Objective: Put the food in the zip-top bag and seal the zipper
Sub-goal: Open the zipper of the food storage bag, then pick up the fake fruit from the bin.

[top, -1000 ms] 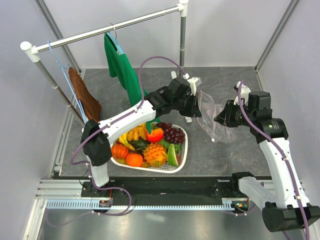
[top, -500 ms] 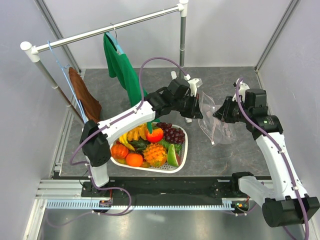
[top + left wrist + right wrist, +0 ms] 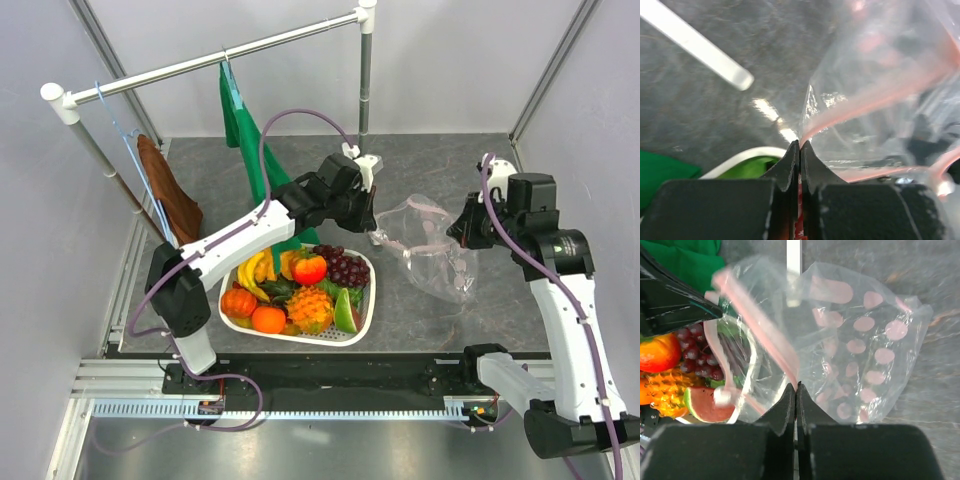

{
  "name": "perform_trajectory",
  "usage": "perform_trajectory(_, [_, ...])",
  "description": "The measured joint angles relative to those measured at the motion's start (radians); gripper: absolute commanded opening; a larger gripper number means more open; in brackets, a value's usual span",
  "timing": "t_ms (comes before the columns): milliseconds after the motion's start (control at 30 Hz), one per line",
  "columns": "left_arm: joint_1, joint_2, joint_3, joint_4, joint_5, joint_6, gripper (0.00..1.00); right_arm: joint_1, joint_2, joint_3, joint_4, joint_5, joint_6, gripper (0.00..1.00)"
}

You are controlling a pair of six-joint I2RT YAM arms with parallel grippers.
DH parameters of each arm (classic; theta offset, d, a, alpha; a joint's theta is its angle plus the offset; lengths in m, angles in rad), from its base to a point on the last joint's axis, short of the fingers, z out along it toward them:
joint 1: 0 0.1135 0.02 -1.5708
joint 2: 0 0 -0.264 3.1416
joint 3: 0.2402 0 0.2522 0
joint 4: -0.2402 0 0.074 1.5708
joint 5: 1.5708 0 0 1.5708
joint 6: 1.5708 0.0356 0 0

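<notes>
The zip-top bag (image 3: pixel 428 245), clear with pink dots, hangs stretched between both grippers to the right of the basket. My left gripper (image 3: pixel 377 220) is shut on the bag's left mouth edge, its jaws (image 3: pixel 800 143) pinching the pink zipper (image 3: pixel 875 97). My right gripper (image 3: pixel 459 232) is shut on the opposite edge, where the zipper (image 3: pixel 765 325) runs into its closed jaws (image 3: pixel 796 385). The food lies in the white basket (image 3: pixel 366 312): grapes (image 3: pixel 347 268), a pineapple (image 3: pixel 310 308), a pumpkin (image 3: pixel 238 302), bananas (image 3: pixel 258 270) and a round red fruit (image 3: pixel 310 270). No food shows inside the bag.
A white clothes rack (image 3: pixel 200 62) spans the back, with a green garment (image 3: pixel 245 140) and a brown cloth (image 3: pixel 170 195) hanging from it. Its upright pole (image 3: pixel 365 80) stands just behind the left gripper. Grey walls close in both sides.
The right gripper has closed on the bag's edge and pulled away to the right. The left gripper drew back left, so the bag now spreads wide between them. The green garment swung.
</notes>
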Motion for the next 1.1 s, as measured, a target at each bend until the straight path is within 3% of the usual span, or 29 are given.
perform_trajectory(133, [0.002,-0.016,-0.001,-0.026,-0.029,0.090,0.18,-0.005,-0.010,0.082,-0.060,0.016,-0.032,0.00])
perform_trajectory(233, [-0.009,-0.018,0.014,-0.051,-0.015,0.164,0.45,-0.006,-0.027,0.086,-0.105,0.014,-0.044,0.00])
perform_trajectory(267, [-0.012,-0.018,0.023,-0.069,-0.006,0.188,0.61,-0.006,-0.031,0.083,-0.115,0.013,-0.045,0.00])
perform_trajectory(333, [-0.012,-0.018,0.045,-0.096,0.034,0.244,0.77,-0.009,-0.042,0.062,-0.119,0.004,-0.043,0.00])
perform_trajectory(367, [-0.012,-0.020,0.056,-0.109,0.055,0.267,0.91,-0.010,-0.047,0.047,-0.118,-0.002,-0.042,0.00])
perform_trajectory(433, [-0.012,-0.030,0.072,-0.137,0.100,0.321,1.00,-0.010,-0.050,0.014,-0.119,-0.013,-0.037,0.00])
perform_trajectory(767, [-0.012,-0.180,0.102,-0.386,0.234,0.651,1.00,-0.010,-0.020,-0.101,-0.059,-0.058,0.011,0.00])
perform_trajectory(1100, [-0.014,-0.280,0.005,-0.563,0.103,0.893,1.00,-0.010,-0.027,-0.141,-0.011,-0.089,0.056,0.00])
